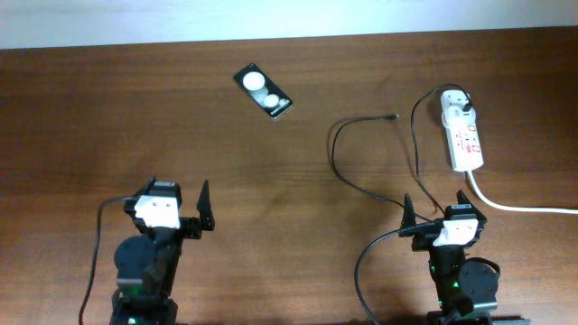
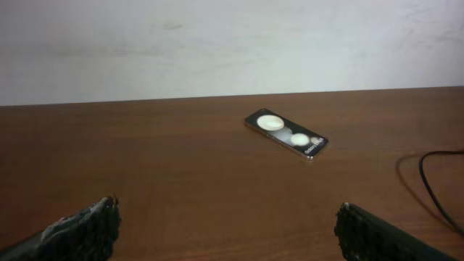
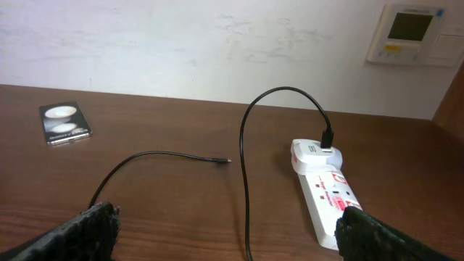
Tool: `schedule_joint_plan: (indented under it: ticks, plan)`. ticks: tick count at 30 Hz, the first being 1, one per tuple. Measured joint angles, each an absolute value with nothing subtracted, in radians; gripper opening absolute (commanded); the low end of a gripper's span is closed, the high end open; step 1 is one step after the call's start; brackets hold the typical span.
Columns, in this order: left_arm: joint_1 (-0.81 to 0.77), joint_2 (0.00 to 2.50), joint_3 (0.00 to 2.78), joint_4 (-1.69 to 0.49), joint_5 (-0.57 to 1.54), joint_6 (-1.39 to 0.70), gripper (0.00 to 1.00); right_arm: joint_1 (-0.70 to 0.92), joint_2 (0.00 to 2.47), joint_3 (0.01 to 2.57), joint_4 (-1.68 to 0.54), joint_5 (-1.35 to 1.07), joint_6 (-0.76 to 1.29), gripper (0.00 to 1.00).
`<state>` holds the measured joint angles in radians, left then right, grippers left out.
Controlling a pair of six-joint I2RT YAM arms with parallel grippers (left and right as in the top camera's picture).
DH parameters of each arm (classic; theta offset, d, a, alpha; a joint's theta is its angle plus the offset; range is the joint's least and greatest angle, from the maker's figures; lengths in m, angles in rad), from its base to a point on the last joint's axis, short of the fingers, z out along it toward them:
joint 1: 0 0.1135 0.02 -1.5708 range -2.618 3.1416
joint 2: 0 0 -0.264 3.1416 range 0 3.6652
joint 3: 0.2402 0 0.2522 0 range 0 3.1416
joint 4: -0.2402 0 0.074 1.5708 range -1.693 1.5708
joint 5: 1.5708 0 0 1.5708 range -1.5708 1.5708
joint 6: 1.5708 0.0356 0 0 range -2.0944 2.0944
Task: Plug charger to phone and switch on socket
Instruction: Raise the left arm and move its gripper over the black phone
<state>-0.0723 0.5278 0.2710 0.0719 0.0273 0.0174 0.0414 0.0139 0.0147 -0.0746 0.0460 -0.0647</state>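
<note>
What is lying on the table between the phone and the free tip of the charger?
Nothing: only bare table between the phone and the charger tip, seen in the overhead view.

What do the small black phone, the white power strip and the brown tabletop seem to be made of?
The small black rectangular phone: probably glass, glossy, bright spots like reflections. The white elongated power strip: likely moulded plastic, smooth, slight sheen. The brown table: wood or wood-look laminate, grain streaks, semi-matte; cannot tell which.

We hold our left claw (image 1: 177, 191) and right claw (image 1: 435, 202) well above the table and drawn back, well apart from each other, both pointing forward. Each has its jaws spread wide, with nothing between them.
</note>
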Motion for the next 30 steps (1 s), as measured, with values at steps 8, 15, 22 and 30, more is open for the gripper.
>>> schedule_joint_plan:
  ticks: [8, 15, 22, 30]
  plan:
    - [-0.072, 0.696, 0.356, 0.07, 0.035, 0.017, 0.99, 0.041, 0.014, 0.015, -0.075, 0.046, -0.065, 0.99]
    - [-0.072, 0.76, 0.403, 0.068, 0.059, 0.017, 0.99, 0.041, 0.014, 0.015, -0.075, 0.046, -0.064, 0.98]
    - [-0.072, 0.809, 0.431, 0.065, 0.072, 0.017, 0.99, 0.041, 0.014, 0.015, -0.075, 0.046, -0.065, 0.99]
    - [-0.072, 0.899, 0.558, -0.081, 0.076, 0.017, 0.99, 0.041, 0.014, 0.015, -0.075, 0.046, -0.064, 0.99]
